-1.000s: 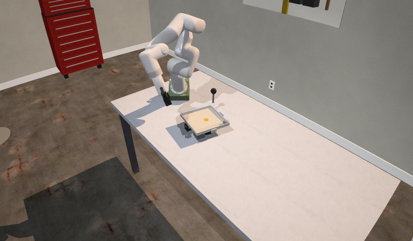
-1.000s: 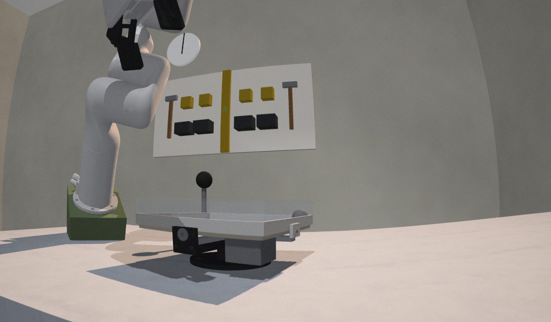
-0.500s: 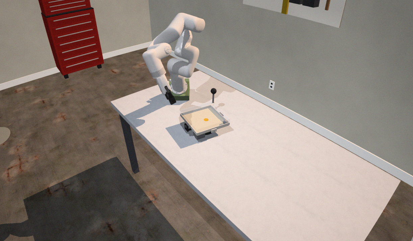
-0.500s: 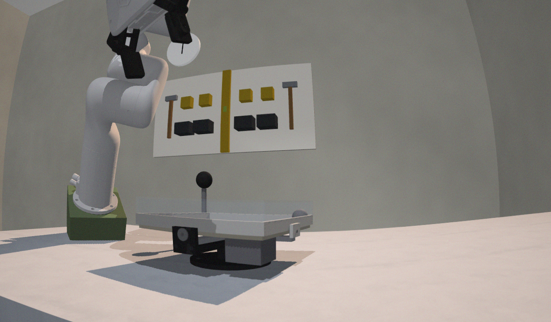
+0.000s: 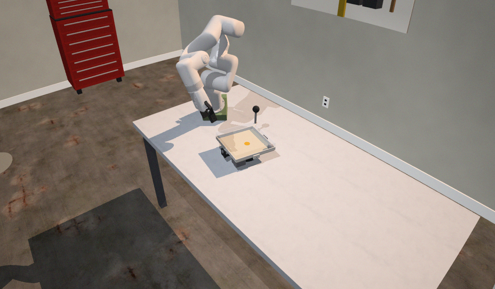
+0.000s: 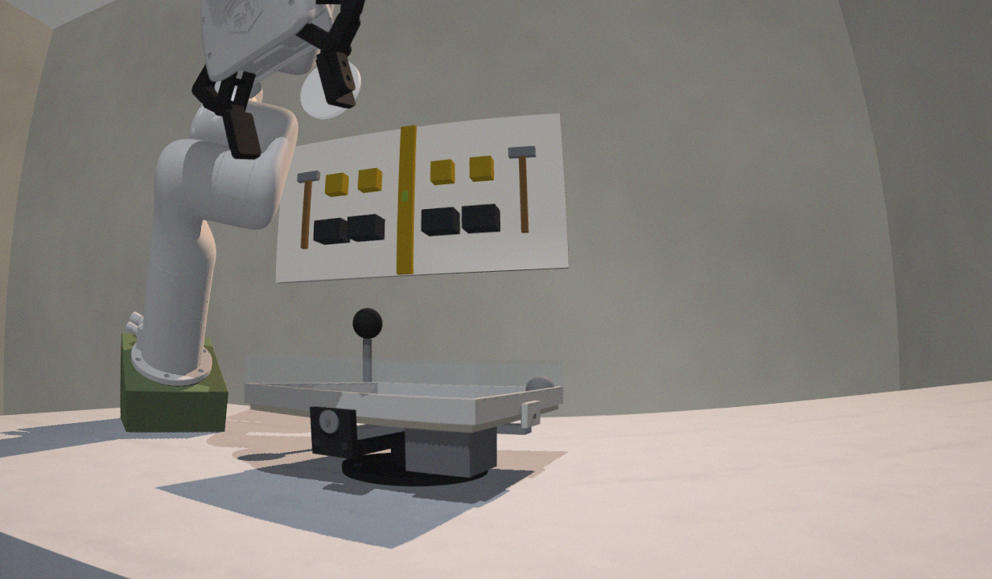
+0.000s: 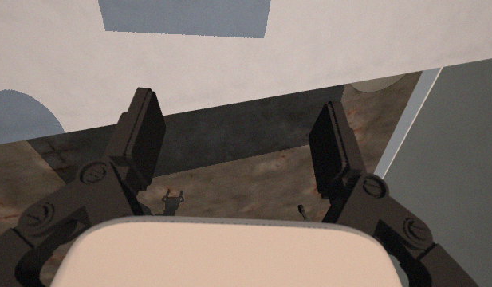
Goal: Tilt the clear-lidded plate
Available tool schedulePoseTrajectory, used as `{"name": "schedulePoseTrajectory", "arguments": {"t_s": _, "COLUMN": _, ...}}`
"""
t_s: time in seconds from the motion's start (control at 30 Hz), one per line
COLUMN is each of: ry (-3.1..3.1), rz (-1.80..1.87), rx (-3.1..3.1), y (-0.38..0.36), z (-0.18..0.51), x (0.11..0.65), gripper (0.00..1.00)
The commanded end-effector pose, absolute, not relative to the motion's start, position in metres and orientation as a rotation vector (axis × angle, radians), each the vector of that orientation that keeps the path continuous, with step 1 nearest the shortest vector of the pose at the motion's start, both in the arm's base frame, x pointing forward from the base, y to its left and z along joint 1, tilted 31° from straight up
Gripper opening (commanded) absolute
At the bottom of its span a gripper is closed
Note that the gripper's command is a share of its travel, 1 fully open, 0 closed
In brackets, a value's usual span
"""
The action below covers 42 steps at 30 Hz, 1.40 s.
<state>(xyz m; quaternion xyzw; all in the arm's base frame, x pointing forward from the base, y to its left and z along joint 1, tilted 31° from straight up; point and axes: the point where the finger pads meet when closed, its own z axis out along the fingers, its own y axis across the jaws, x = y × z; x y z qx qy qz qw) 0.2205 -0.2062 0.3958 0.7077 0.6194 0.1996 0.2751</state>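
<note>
Wrist view: gripper fingers wide apart; ball only in top and exterior views.

steel ball in corner of plate, off orange spot

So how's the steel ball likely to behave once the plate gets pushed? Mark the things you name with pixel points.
The ball (image 5: 270, 145) (image 6: 539, 384) is round, so it'll probably roll at the slightest tilt. Being steel, it's likely heavy for its size and slow to stop. The raised rim (image 5: 254, 156) (image 6: 369, 408) beside it should keep it in.
</note>
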Motion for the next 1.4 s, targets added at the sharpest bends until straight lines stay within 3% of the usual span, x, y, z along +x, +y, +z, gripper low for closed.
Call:
{"name": "schedulePoseTrajectory", "arguments": {"t_s": 0.0, "ry": 1.689, "rz": 0.523, "rx": 1.879, "y": -0.203, "z": 0.395, "x": 0.221, "gripper": 1.00}}
{"name": "schedulePoseTrajectory", "arguments": {"t_s": 1.37, "ry": 2.238, "rz": 0.201, "rx": 1.297, "y": -0.113, "z": 0.335, "x": 0.223, "gripper": 1.00}}
